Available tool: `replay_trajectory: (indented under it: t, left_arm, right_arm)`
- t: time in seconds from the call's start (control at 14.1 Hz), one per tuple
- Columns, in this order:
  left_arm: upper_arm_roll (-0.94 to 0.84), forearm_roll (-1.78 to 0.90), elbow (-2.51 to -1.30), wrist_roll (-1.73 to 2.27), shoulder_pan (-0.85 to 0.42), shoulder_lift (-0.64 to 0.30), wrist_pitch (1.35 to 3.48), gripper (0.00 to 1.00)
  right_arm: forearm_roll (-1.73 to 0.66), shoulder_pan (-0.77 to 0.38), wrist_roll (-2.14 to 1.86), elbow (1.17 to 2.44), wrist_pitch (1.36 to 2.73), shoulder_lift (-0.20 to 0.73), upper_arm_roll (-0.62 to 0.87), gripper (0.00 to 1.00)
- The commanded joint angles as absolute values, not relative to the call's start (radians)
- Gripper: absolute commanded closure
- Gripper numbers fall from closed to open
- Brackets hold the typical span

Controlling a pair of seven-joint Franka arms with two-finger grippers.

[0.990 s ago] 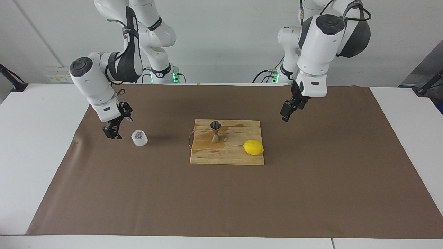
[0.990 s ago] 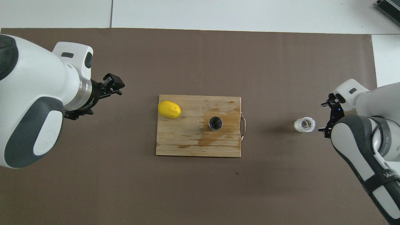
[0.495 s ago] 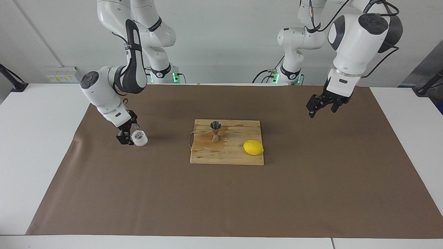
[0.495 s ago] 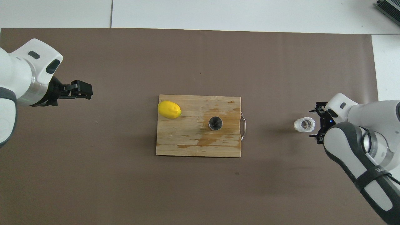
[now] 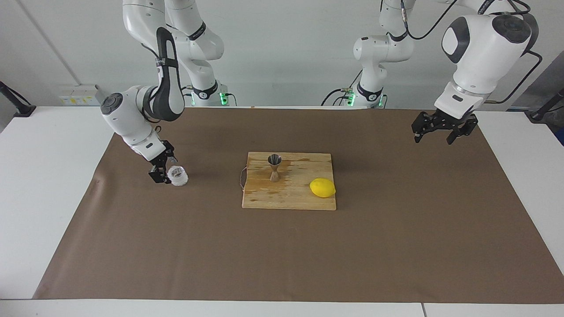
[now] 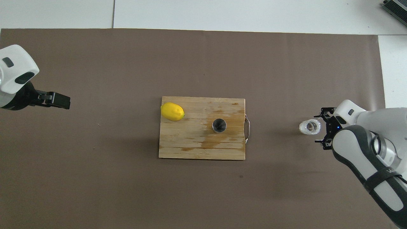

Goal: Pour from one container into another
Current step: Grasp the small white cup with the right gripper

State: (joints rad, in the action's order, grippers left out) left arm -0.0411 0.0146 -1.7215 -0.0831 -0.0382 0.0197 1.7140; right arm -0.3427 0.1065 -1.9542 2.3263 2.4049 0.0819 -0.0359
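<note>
A plain pale grey wall point(image 5: 286, 57) closes the room above a long white table point(image 5: 44, 185). A large brown paper mat point(image 5: 282, 255) covers most of the tabletop, leaving white margins at both ends. A white socket strip with yellow labels point(image 5: 78, 95) sits low on the wall. The light is even and soft.

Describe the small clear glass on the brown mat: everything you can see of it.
The glass tumbler is small, squat and clear, with a faceted, textured wall. It stands upright with its mouth open upward, directly on the brown mat, toward the right arm's end of the table, well apart from the cutting board. Whether it holds liquid cannot be told. The right gripper is low beside it, fingers open on either side of it, not yet closed on the glass; contact cannot be told.
</note>
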Motion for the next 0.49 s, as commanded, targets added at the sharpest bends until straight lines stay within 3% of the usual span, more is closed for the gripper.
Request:
replay_trajectory:
  t: [0.0, 0.42]
  left_arm:
    - [-0.051, 0.025, -1.657, -0.115, -0.026, 0.025, 1.628, 0.0]
    - [-0.052, 0.025, -1.704, -0.101, -0.026, 0.044, 1.634, 0.0]
  right_arm:
    - [-0.442, 0.118, -2.058, 2.336, 2.445, 0.113, -0.029, 0.0]
    - [-0.611, 0.132, -2.195, 2.335, 2.457, 0.176, -0.029, 0.0]
